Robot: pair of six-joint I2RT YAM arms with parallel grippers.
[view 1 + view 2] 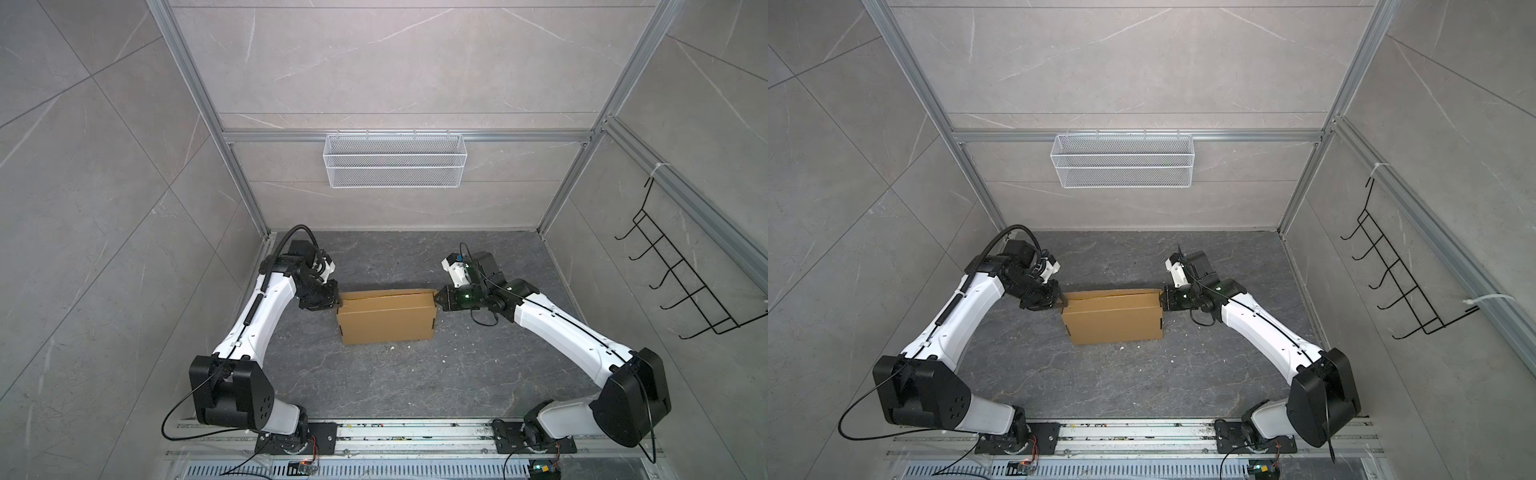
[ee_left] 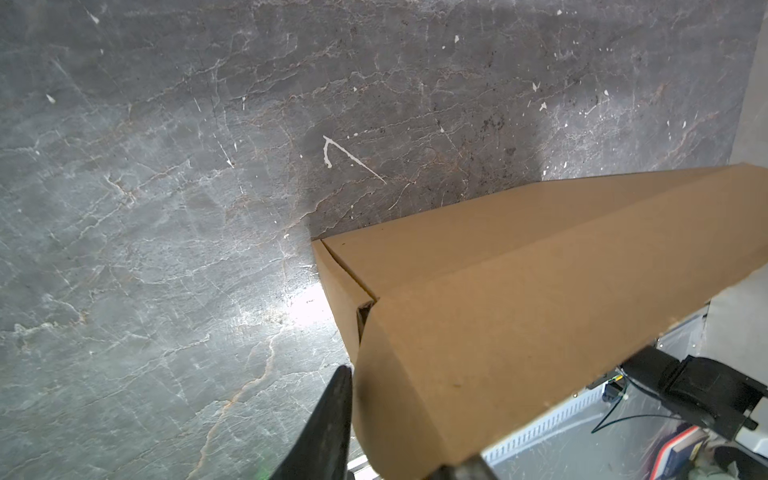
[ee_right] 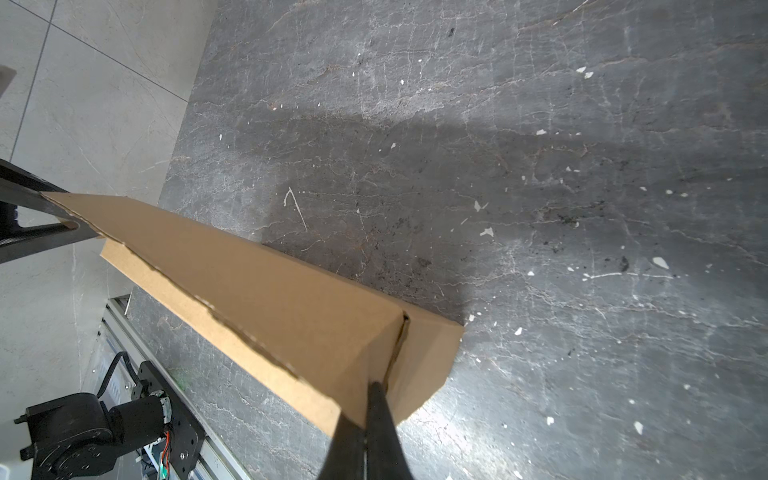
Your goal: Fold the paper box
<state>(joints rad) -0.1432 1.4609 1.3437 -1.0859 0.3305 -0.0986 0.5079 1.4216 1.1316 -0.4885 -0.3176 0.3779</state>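
paper box (image 1: 386, 320), right pincer (image 3: 376, 385) closed at corner

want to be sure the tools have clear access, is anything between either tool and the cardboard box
nothing visible; the left tool straddles one end of the cardboard box and the shut right tool sits right at the opposite end

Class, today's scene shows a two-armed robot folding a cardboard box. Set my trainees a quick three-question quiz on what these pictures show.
1. Multiple choice: which wall carries the white wire mesh basket: A) back, B) left, C) right?
2. True or false: the right end effector is shut, with its tips at the paper box's far right corner.
3. Short answer: how many end effectors reach the box?

Key: 1 A. 2 True. 3 Two; the left end effector is at the box's left end.
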